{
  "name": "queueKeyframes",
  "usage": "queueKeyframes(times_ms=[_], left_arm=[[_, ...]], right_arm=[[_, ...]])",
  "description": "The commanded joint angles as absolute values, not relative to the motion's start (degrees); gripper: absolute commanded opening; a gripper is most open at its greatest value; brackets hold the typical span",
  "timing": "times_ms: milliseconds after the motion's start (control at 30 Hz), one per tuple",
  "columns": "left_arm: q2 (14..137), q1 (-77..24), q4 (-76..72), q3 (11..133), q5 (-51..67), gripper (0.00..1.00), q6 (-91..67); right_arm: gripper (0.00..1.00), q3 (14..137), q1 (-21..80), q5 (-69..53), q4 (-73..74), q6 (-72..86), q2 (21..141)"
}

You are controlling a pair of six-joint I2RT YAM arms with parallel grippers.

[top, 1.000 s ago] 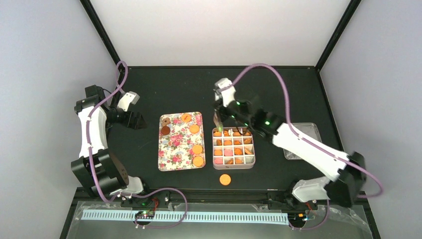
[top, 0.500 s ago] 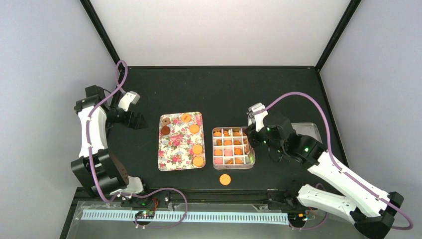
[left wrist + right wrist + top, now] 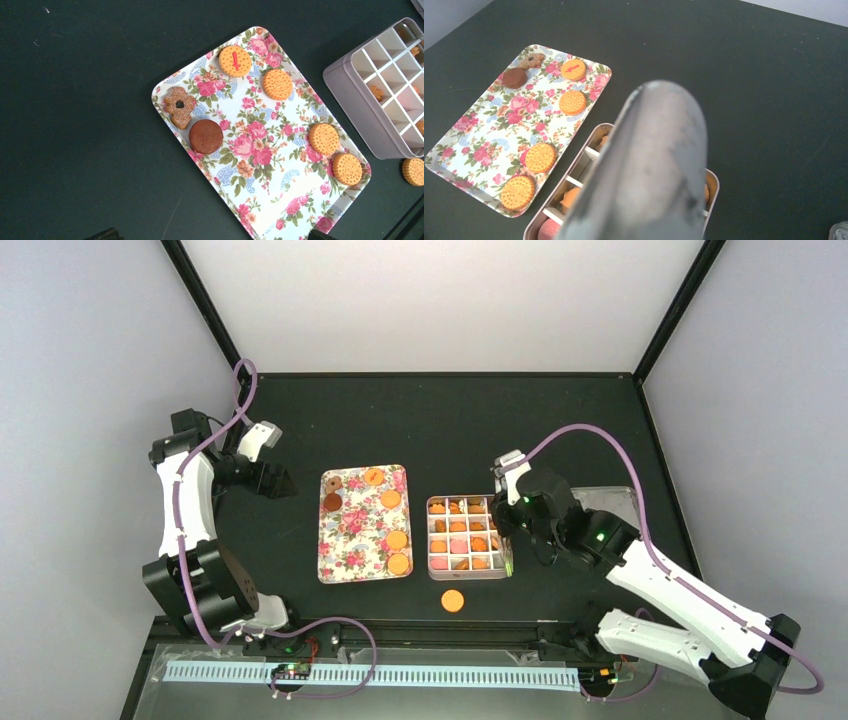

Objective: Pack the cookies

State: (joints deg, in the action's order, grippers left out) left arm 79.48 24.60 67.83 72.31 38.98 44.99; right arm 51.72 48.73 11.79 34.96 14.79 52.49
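From above, we see the left gripper [image 3: 280,482] spread wide and empty, left of the flowered tray [image 3: 352,545]. The right gripper [image 3: 505,532] sits at the right edge of the divided box [image 3: 470,572].

Our left wrist view shows six cookies [image 3: 324,138] on the tray and a loose cookie [image 3: 414,171] beside the box.

In our right wrist view, that gripper clamps blurred metal tongs [image 3: 654,165] above the box, which holds more cookies.

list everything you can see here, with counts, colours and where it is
orange cookies: four, golden-orange, along the flowered tray's right side
brown cookies: two, one round and dark, one flower-shaped, tray's far left corner
boxed cookies: many, orange and pink, in the divided box's cells
loose cookie: one, orange, on the table in front of the box
flowered tray: one, white with pink roses, mid-table
divided box: one, pale, right of the tray
clear container: one, transparent, partly behind the right arm
metal tongs: one, grey, in the right gripper
left gripper: open, empty, left of the tray
right gripper: shut on the tongs, at the box's right edge
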Motion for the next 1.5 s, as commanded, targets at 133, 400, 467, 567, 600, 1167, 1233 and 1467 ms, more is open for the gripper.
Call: queueKeyframes(times_ms=[133, 400, 467, 567, 600, 1167, 1233, 1467], left_arm=[[79.0, 24.3, 69.7, 74.3, 40.2, 0.99, 46.4], [78.6, 24.3, 69.8, 73.7, 40.1, 0.99, 46.7], [78.6, 24.3, 69.8, 73.6, 40.1, 0.99, 46.7], [78.5, 24.3, 69.8, 73.4, 39.9, 0.99, 46.8], [78.5, 24.3, 69.8, 73.4, 39.8, 0.99, 46.8], [78.3, 24.3, 69.9, 73.2, 39.5, 0.99, 47.0], [78.3, 24.3, 69.9, 73.2, 39.4, 0.99, 46.9], [78.2, 24.3, 69.9, 72.9, 39.4, 0.99, 47.0]], right_arm=[[0.01, 52.2, 48.1, 15.2, 32.3, 17.3, 54.0], [0.01, 55.2, 44.7, 11.9, 33.5, 19.0, 53.3], [0.01, 54.9, 43.7, 11.0, 33.4, 19.6, 53.6], [0.01, 53.8, 42.9, 9.6, 32.8, 20.8, 54.3], [0.01, 53.4, 42.8, 9.6, 32.7, 21.2, 54.4], [0.01, 48.7, 42.7, 19.4, 31.3, 27.5, 52.7], [0.01, 48.8, 42.7, 20.3, 31.4, 27.9, 52.6], [0.01, 48.4, 42.6, 23.3, 30.8, 30.5, 51.4]])
